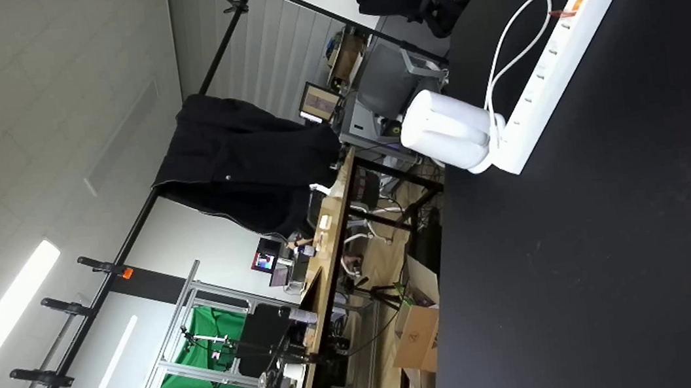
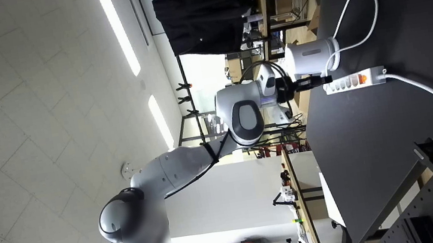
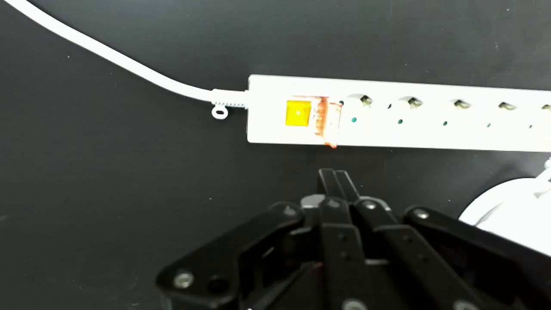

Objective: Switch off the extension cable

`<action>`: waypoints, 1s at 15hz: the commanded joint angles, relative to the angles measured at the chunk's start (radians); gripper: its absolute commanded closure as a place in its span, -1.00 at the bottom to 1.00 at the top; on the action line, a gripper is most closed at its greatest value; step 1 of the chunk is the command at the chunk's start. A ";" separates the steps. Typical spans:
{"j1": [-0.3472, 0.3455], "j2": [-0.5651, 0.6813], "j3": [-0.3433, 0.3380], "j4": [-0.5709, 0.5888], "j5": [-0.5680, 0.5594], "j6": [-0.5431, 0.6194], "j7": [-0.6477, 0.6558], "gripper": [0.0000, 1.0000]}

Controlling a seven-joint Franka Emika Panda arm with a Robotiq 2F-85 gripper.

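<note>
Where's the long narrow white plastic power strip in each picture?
In an exterior view, power strip: upper right, slanted.
In an exterior view, power strip: right of centre.
In the wrist view, power strip: upper right, end cut off.
Shared landmark: bulky rounded white appliance near it.

In an exterior view the white forearm (image 2: 178,169) slopes down to the wrist (image 2: 247,120), the partly blurred elbow (image 2: 109,220) higher than that wrist. Beneath the wrist the claw (image 2: 327,79) points downward; in the wrist view its two fingers (image 3: 328,183) lie side by side, tips together.
</note>
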 commanded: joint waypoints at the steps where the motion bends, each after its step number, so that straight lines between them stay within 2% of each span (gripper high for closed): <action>1: 0.011 0.063 -0.011 0.087 -0.009 -0.053 0.061 1.00; 9: 0.035 0.137 -0.041 0.150 -0.016 -0.149 0.119 1.00; 15: 0.028 0.172 -0.041 0.172 -0.007 -0.155 0.126 1.00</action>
